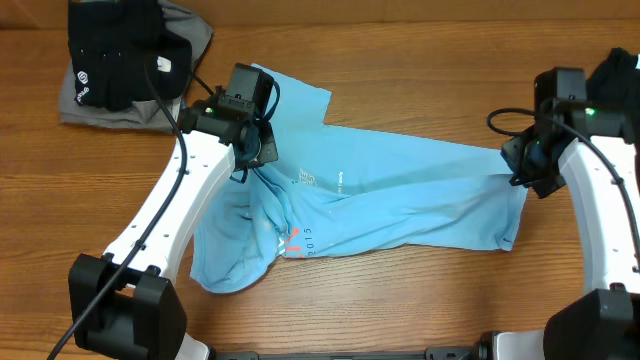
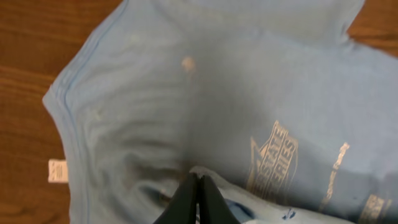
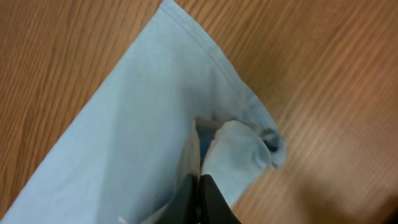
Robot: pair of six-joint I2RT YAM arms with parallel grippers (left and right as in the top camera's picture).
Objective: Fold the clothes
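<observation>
The left gripper [image 2: 197,190] and right gripper [image 3: 200,186] are pinching shut on the light blue T-shirt [image 1: 400,195] lying rumpled across the table's [image 1: 400,60] middle (soft, limp, probably best gripped at its hems)

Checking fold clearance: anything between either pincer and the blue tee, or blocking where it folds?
Nothing visible. The left pincer and right pincer are both shut on the blue T-shirt itself. The black and grey clothes lie piled at the far-left corner of the table, apart from it.
</observation>
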